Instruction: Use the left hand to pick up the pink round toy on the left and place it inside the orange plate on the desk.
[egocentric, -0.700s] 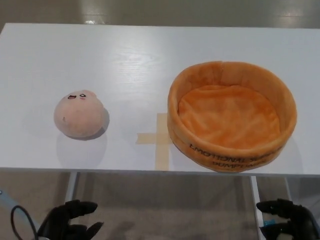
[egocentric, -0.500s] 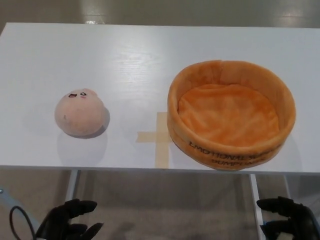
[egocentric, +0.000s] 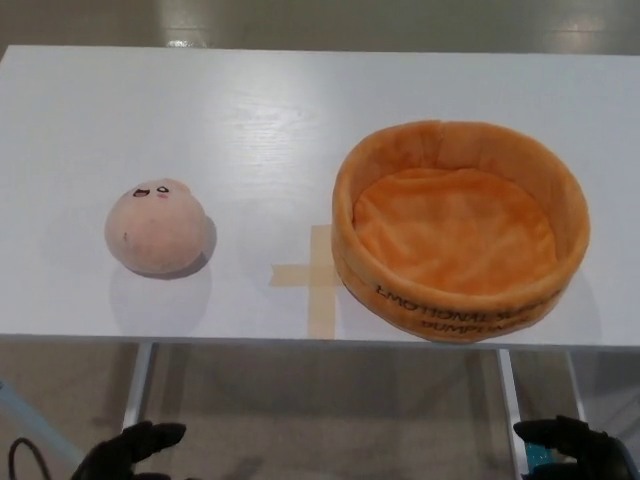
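The pink round toy (egocentric: 156, 227) sits on the left part of the white desk (egocentric: 240, 120), its small face turned up and away. The orange plush plate (egocentric: 460, 228), a round basket with a raised wall, stands on the right part with nothing inside. My left hand (egocentric: 128, 452) shows only at the bottom left edge, below the desk's front edge and well short of the toy. My right hand (egocentric: 568, 445) peeks in at the bottom right corner, also below the desk. Both hands are cut off by the frame.
A tan tape cross (egocentric: 312, 275) is stuck to the desk between toy and plate. The desk's front edge runs across the lower third, with its metal legs (egocentric: 137, 385) and grey floor beneath.
Both hands have sunk lower at the bottom edge, so less of each shows. The picture shifted slightly; toy and plate stay in place.
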